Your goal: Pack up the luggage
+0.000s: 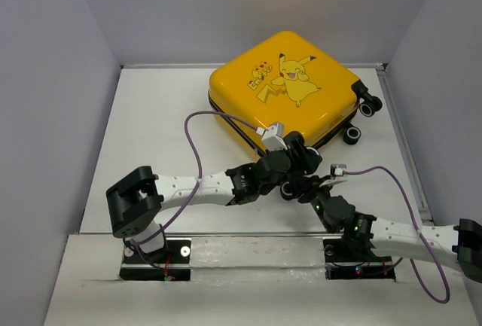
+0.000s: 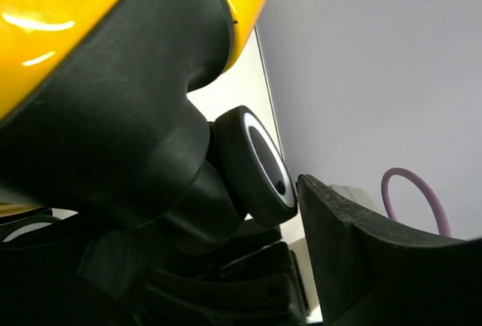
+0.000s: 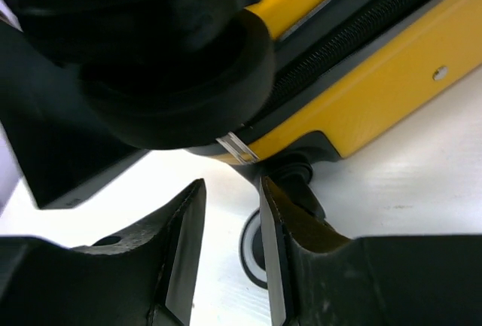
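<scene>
1. The yellow suitcase (image 1: 282, 89) with a cartoon print lies flat and closed towards the far right of the white surface (image 1: 151, 138).
2. The left gripper (image 1: 300, 153) is at its near corner, jaws wide apart beside a caster wheel (image 2: 260, 164). Contact cannot be told.
3. The right gripper (image 3: 230, 190) sits low by that corner, jaws slightly apart with nothing between them.

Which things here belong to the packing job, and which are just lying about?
Job:
- luggage, lying flat on the table
- left pincer, at its near wheel corner
- right pincer, open, beside a caster wheel

Just there:
- purple cables
- grey walls
</scene>
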`<state>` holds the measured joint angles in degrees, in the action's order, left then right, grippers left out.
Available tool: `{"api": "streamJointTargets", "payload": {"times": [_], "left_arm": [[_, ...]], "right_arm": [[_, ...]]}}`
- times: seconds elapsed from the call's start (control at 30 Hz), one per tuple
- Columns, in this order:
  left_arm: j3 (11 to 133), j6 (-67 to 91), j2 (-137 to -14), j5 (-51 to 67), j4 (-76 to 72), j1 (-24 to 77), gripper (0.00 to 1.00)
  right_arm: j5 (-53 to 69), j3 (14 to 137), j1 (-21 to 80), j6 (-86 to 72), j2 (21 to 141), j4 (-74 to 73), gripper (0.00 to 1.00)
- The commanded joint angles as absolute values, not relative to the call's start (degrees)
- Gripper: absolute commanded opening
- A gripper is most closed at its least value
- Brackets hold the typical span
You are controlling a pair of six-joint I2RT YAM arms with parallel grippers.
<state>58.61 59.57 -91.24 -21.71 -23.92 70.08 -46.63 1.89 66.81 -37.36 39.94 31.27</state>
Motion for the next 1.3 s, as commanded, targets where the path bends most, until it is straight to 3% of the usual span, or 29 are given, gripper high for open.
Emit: {"api": "streamJointTargets", "payload": {"times": [0.0,0.07,0.13,0.2,0.4,0.43,0.5,0.6,0.67,0.83,1.0,1.03,1.1,1.27], "left_arm": [[61.17,63.1,-91.32,-25.93,-33.31,69.7,0.76],[61.17,63.28,-91.23,-26.28,-34.36,69.78,0.62],[61.7,62.85,-91.32,-26.8,-35.07,69.96,0.54],[61.79,62.75,-91.41,-27.07,-35.59,70.14,0.44],[61.08,61.88,-90.97,-29.35,-37.44,70.49,0.28],[60.91,61.79,-90.88,-29.62,-37.62,70.49,0.29],[61.08,61.61,-90.88,-29.79,-37.62,70.49,0.41],[60.91,61.96,-90.97,-30.06,-37.62,70.49,0.81],[61.43,61.27,-91.32,-30.49,-37.53,70.4,0.9],[62.58,60.82,-92.2,-32.08,-37.44,70.23,0.92],[63.28,62.57,-93.95,-32.17,-37.53,69.79,0.83],[63.37,62.93,-94.3,-32.34,-37.62,69.7,0.77],[63.37,63.8,-95.18,-32.61,-38.58,69.61,0.75],[63.02,64.42,-96.42,-33.66,-41.74,69.61,0.5]], "right_arm": [[-48.86,-5.45,67.06,-34.11,37.8,37.96,0.36],[-50.0,-5.62,67.06,-33.49,37.09,38.41,0.32],[-50.45,-5.54,67.06,-31.91,36.04,40.15,0.24],[-50.71,-5.1,67.06,-30.07,35.07,40.78,0.22],[-49.04,-5.71,67.06,-34.0,38.22,40.52,0.22],[-49.04,-5.71,67.06,-35.23,39.45,40.17,0.22],[-47.82,-5.19,67.06,-37.08,43.67,39.38,0.23],[-47.46,-3.69,67.06,-38.41,48.94,40.25,0.24],[-47.46,-3.78,67.06,-38.41,51.31,43.66,0.24],[-46.76,-3.25,67.06,-37.09,52.56,45.27,0.24],[-46.76,-4.39,67.06,-37.09,50.02,44.48,0.24],[-46.76,-4.39,67.06,-37.09,48.36,43.78,0.24],[-46.84,-4.48,67.06,-36.83,46.68,41.93,0.24],[-46.58,-4.75,67.06,-37.09,43.16,38.34,0.24]]}}
